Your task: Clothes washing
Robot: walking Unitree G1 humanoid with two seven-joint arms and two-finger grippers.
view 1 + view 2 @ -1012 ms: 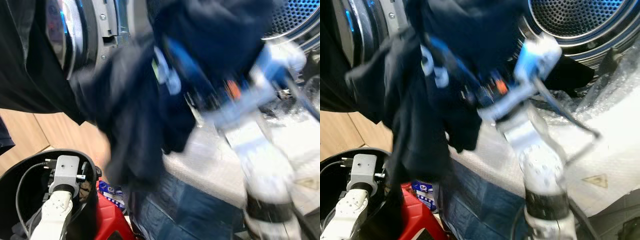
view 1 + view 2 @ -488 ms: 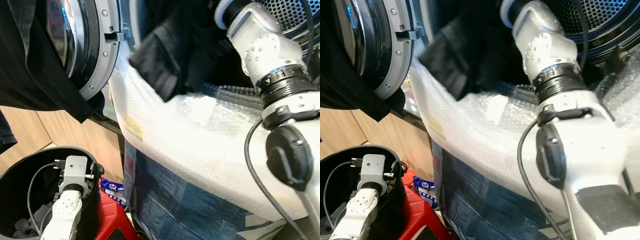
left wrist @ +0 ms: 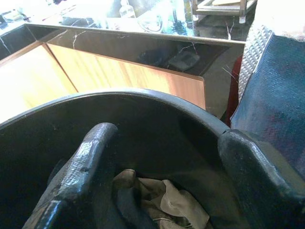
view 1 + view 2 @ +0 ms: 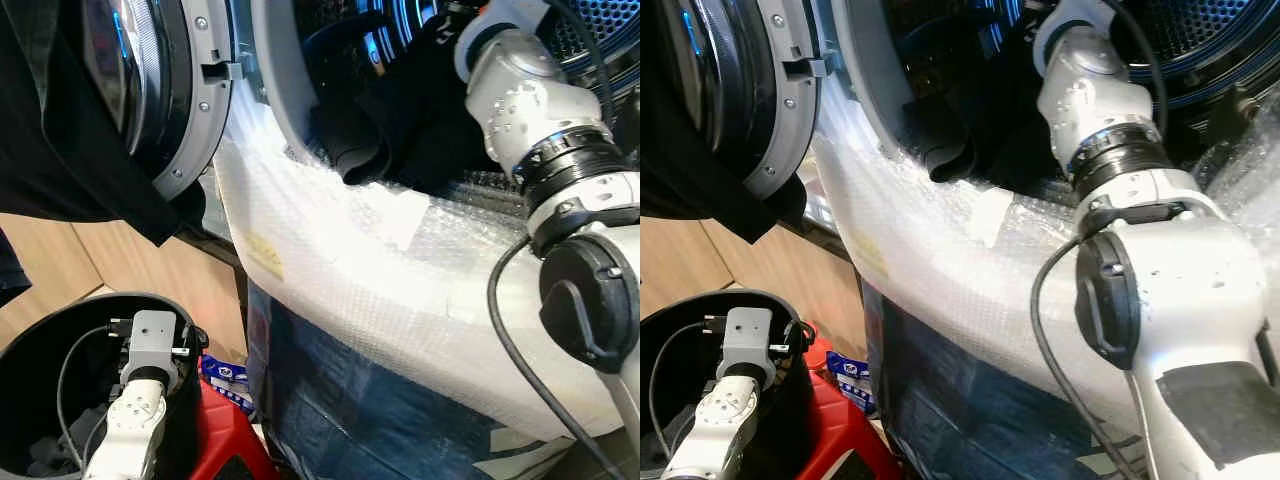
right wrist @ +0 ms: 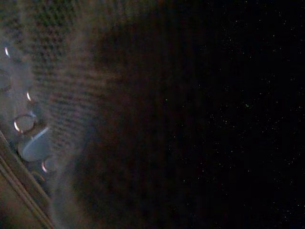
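The right arm (image 4: 530, 110) reaches into the washing machine drum (image 4: 1200, 40), its end effector's state impossible to tell, dark clothing (image 4: 385, 120) draped over the bubble-wrapped rim (image 4: 400, 260). The released left end effector (image 3: 162, 167) hangs inside a black bin (image 4: 40, 350) in front of the wooden cabinets.

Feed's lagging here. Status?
Right arm reaching into washer drum. Dark garment at drum mouth. Left gripper open over black bucket.
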